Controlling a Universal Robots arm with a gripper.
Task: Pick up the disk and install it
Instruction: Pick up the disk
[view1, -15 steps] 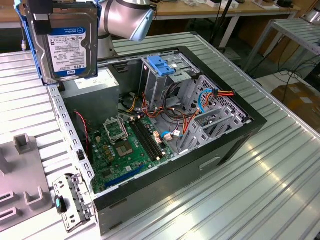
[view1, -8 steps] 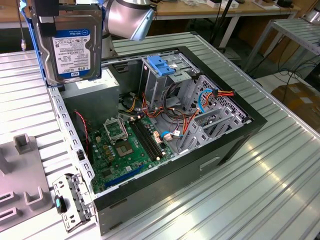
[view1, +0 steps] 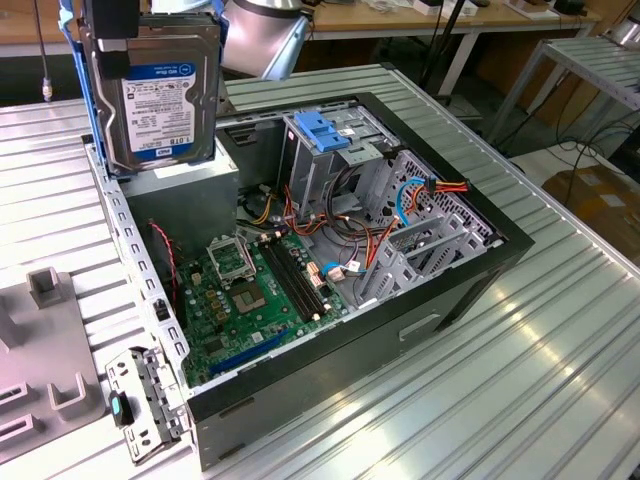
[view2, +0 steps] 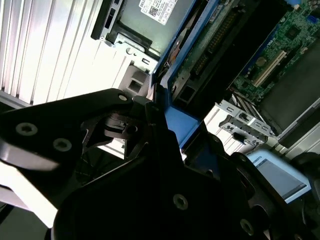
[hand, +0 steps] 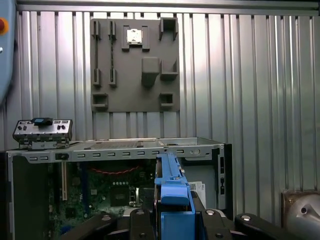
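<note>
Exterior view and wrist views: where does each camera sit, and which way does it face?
Exterior view: off the arm, looking down into open black computer case; gripper holds blue-railed silver metal disk.
First wrist view: on the arm, past gripper and disk to the case.
Second wrist view: likewise, from another side.
All share the disk.

Upper left in the exterior view, the disk (view1: 158, 48) is showing silver metal, a glossy label (view1: 165, 105) and blue plastic rails (view1: 90, 112); the ribbed metal table (view1: 520, 380) is gleaming.
</note>
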